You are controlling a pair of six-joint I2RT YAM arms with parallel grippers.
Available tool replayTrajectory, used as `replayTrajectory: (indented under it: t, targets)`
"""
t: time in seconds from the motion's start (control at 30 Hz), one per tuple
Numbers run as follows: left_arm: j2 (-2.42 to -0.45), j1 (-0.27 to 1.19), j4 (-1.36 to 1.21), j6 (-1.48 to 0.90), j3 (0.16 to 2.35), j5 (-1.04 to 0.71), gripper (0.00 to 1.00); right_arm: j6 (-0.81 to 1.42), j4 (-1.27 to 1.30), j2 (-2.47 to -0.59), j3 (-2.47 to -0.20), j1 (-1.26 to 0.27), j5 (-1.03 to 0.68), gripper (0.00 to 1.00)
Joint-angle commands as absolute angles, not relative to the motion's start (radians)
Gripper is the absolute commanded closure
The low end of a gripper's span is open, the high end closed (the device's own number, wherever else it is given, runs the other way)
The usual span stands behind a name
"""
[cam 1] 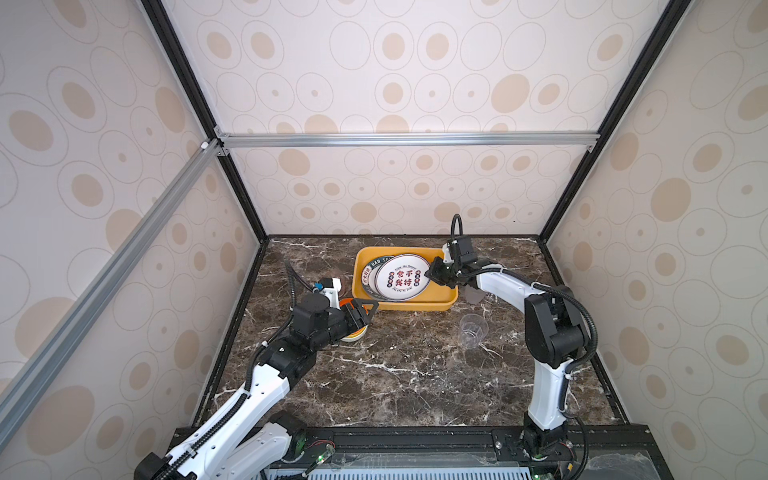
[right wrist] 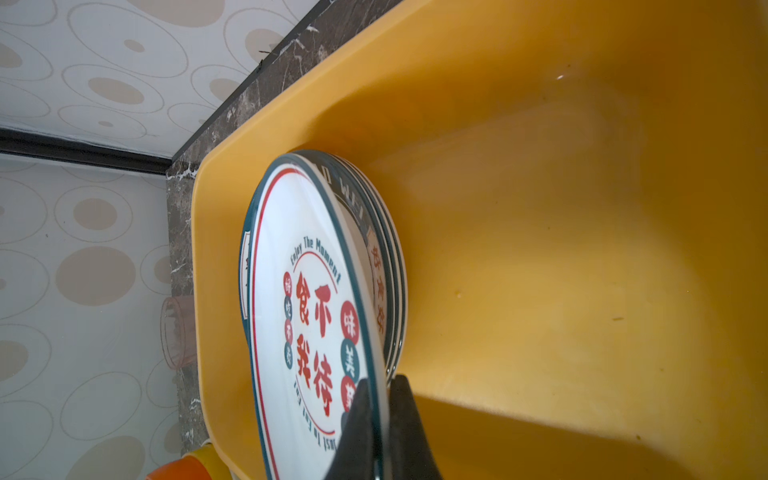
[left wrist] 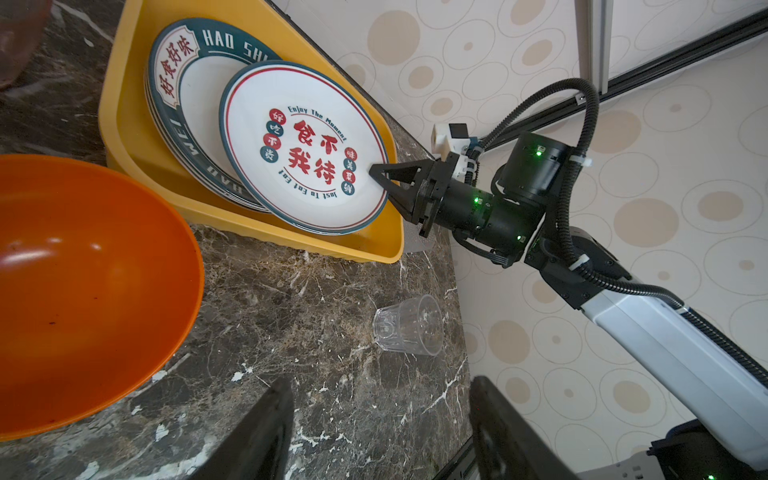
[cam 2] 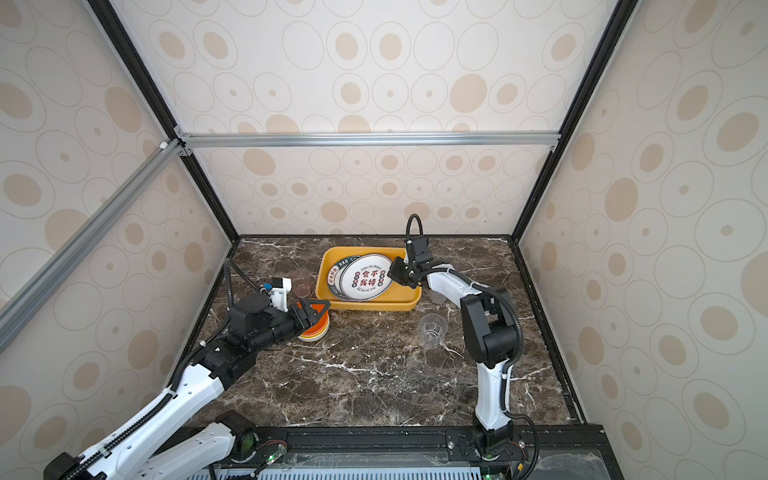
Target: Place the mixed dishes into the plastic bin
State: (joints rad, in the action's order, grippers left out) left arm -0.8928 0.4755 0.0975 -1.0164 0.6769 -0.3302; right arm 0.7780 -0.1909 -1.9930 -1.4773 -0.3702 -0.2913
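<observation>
Right gripper (cam 1: 430,275) is clamped on the rim of the top plate (cam 1: 402,276) at the plate's 3 o'clock. The plate is tilted over the stacked plates (left wrist: 183,95) inside the yellow bin (cam 1: 415,306). Left gripper (cam 1: 368,311) has its jaws apart with nothing between them, above the orange bowl (left wrist: 83,282) at the bin's 8 o'clock. Clear cup (cam 1: 473,330) stands at the bin's 5 o'clock.

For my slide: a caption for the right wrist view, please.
Right gripper pinching a plate rim inside the yellow bin.

Glossy yellow plastic bin (left wrist: 124,137) — polished, veined marble-look table (cam 1: 395,374)
</observation>
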Motion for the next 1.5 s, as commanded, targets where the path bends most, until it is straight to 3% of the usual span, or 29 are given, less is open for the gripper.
replayTrajectory:
  t: [0.0, 0.83, 1.07, 1.2, 1.47]
  targets:
    - [-0.884, 0.467, 0.109, -1.008, 0.700, -0.321, 0.33, 0.794, -0.129, -2.012, -1.527, -0.366, -0.302, 1.00]
    - [-0.876, 0.466, 0.094, -1.017, 0.665, -0.321, 0.33, 0.805, -0.096, -2.118, -1.594, -0.366, -0.298, 0.97]
    - [-0.880, 0.466, 0.087, -1.019, 0.659, -0.326, 0.33, 0.810, -0.096, -2.141, -1.603, -0.367, -0.295, 0.91]
    - [-0.878, 0.466, 0.087, -1.019, 0.657, -0.324, 0.33, 0.810, -0.107, -2.151, -1.609, -0.366, -0.291, 0.81]
    - [-0.874, 0.466, 0.084, -1.026, 0.651, -0.326, 0.33, 0.807, -0.120, -2.161, -1.613, -0.367, -0.292, 0.78]
